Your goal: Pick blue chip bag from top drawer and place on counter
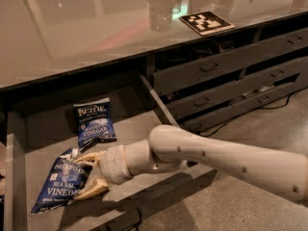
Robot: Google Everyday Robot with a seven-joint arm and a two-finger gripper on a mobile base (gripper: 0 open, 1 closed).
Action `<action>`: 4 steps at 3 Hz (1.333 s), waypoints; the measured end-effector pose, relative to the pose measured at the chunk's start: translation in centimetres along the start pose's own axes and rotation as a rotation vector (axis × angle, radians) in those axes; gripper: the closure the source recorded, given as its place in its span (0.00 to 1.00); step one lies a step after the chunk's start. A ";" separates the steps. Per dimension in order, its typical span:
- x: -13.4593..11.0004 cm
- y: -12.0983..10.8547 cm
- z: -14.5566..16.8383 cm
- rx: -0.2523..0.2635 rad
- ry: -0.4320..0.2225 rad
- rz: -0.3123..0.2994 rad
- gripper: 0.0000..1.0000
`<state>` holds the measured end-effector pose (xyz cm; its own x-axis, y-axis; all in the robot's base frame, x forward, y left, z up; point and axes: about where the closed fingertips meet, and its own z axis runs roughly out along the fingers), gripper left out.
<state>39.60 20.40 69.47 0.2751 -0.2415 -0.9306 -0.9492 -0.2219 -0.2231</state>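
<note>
The top drawer (136, 129) is pulled out below the counter (72, 28). One dark blue Kettle bag lies on its floor and another is held above it. The blue chip bag (57, 183) hangs crumpled and tilted in my gripper at the front left. My gripper (89, 173) reaches into the drawer from the right and sits at this bag's right edge. Its tan fingers (91, 189) are shut, one above and one below the edge of the bag. The second blue Kettle bag (94, 121) lies flat farther back and is not touched.
A black-and-white square tag (207, 22) and a clear glass (159, 14) stand on the counter. Narrower stacked grey drawers (226, 81) with dark handles are to the right. My arm (226, 162) crosses the drawer's front right corner. The floor (250, 124) is speckled concrete.
</note>
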 end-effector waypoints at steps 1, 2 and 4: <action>-4.8 -0.4 -7.2 0.073 -0.001 -0.114 1.00; -7.3 -2.8 -19.7 0.206 0.170 -0.100 1.00; -10.7 -3.2 -36.8 0.335 0.520 0.071 1.00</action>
<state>45.33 -11.06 90.81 0.1682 -0.6918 -0.7022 -0.9411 0.0992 -0.3232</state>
